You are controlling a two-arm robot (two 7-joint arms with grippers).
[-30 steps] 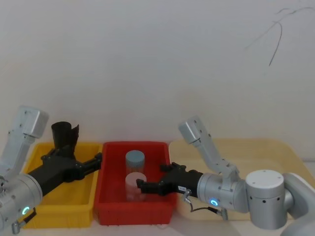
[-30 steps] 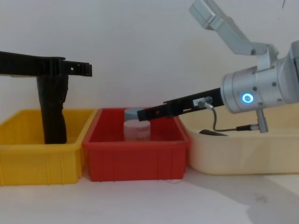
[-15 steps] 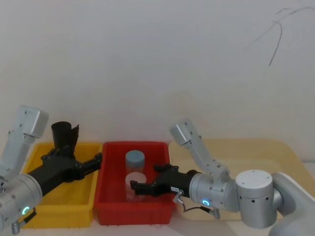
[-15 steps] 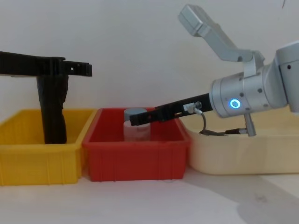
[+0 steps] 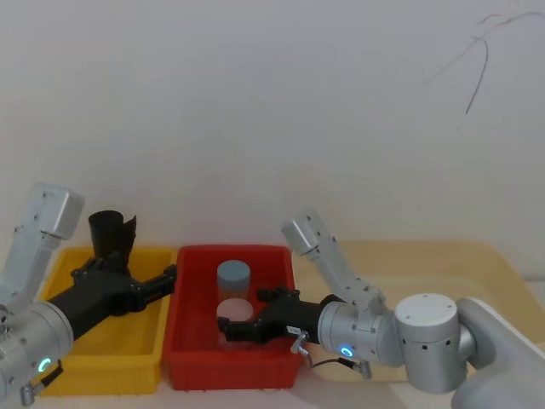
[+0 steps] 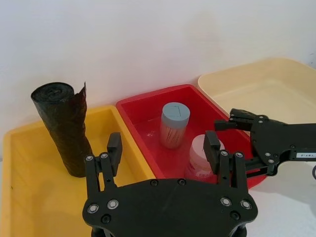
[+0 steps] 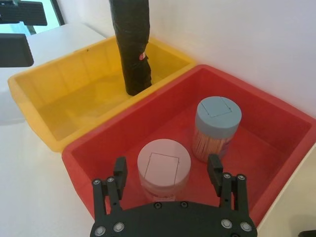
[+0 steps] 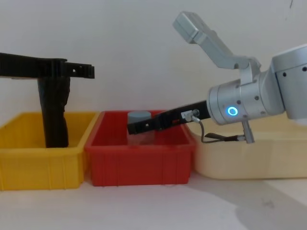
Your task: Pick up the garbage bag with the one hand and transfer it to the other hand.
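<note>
White wall behind three bins on a pale table. Garbage bag (image 5: 111, 236) stands upright in yellow bin (image 5: 136, 345); left gripper (image 5: 167, 279), over yellow bin, and right gripper (image 5: 228, 329), over red bin (image 5: 194, 362), both spread, empty.

A red bin (image 5: 183, 362) sat in the middle, with a yellow bin (image 5: 145, 362) touching its left side and a cream tray (image 5: 502, 281) at its right. Inside the red bin stood a blue-lidded jar (image 5: 233, 276) and, nearer the robot, a pink-lidded jar (image 7: 163, 163).
</note>
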